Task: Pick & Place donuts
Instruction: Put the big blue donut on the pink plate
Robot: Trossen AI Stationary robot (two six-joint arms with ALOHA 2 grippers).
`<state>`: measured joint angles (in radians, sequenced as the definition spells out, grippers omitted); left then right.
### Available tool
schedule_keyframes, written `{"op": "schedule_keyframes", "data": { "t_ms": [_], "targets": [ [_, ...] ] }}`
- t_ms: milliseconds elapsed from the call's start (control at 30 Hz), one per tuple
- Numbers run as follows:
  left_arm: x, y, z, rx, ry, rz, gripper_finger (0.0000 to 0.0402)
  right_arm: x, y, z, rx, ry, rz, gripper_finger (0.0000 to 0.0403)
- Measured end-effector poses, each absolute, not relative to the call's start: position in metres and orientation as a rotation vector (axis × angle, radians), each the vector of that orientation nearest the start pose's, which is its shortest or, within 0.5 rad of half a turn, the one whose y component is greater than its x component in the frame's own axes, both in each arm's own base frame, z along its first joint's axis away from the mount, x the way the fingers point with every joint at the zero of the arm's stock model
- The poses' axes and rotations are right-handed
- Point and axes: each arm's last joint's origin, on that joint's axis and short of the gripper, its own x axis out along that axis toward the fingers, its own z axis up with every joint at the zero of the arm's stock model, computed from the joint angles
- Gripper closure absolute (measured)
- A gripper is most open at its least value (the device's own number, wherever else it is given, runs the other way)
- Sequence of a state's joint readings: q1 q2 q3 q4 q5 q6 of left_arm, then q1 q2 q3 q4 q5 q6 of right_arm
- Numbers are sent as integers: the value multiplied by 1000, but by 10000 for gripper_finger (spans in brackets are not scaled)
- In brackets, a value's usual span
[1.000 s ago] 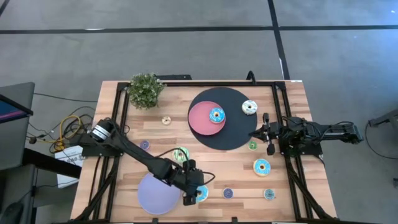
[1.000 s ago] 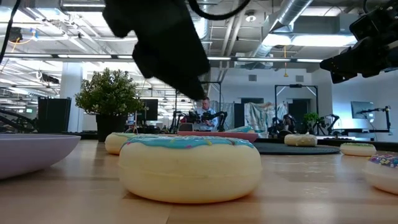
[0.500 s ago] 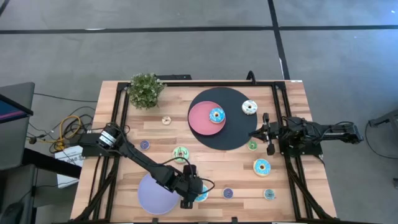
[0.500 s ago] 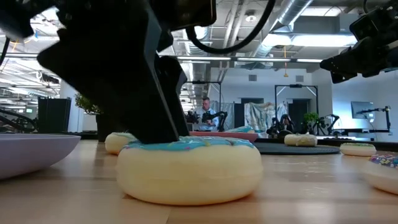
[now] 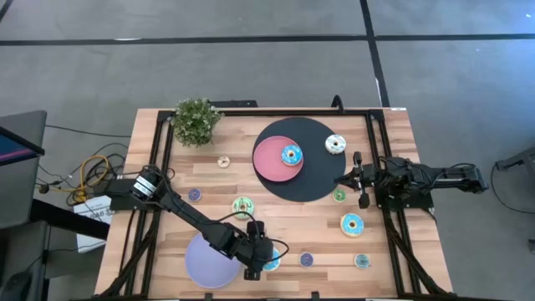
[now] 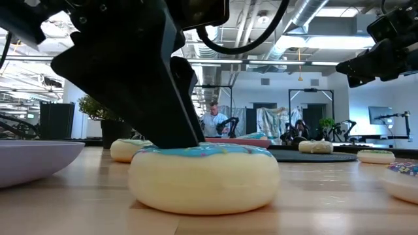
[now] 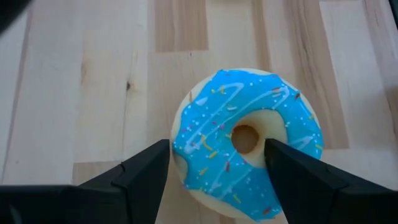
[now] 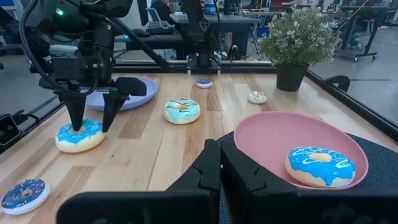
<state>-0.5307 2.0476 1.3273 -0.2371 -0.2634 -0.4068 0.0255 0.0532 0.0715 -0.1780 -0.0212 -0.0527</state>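
Down at the near edge of the table, the left pincer stood over a blue-iced donut, its two dark fingers spread and straddling the ring, one at the hole and the other outside the edge. From the left wrist view the fingers appeared to be at the donut's hole and outer edge but not yet squeezed in; whether they were touching it could not be told. The donut lay flat on the wood, just right of the lavender plate, with a small purple donut a little further right.

It looked like a light, stiff toy with a smooth rounded rim, so it would probably slip if pinched high on the iced curve. The safest hold seemed to be across the widest part of the body, low on the sides, with the fingers square to each other so it would not squirt out.

The right pincer waited at the right side of the table beside the dark mat, its fingers pressed together. A second blue donut sat on the pink plate.
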Motion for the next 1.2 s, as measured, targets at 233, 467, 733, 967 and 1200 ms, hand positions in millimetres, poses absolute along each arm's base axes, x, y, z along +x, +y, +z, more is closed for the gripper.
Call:
{"op": "schedule_keyframes", "data": {
  "t_ms": [233,467,733,967,1200],
  "targets": [
    [367,-204,143,-27,912,-45,181,96,3,167,-53,159,51,403],
    [367,-205,143,-36,922,-59,233,96,3,167,-53,159,51,403],
    [366,-205,143,-52,931,-72,253,96,3,167,-53,159,51,403],
    [366,-209,150,-99,971,-161,253,96,3,167,-53,160,51,403],
    [378,-213,191,-31,957,-218,253,96,3,167,-53,159,51,403]
  ]
}}
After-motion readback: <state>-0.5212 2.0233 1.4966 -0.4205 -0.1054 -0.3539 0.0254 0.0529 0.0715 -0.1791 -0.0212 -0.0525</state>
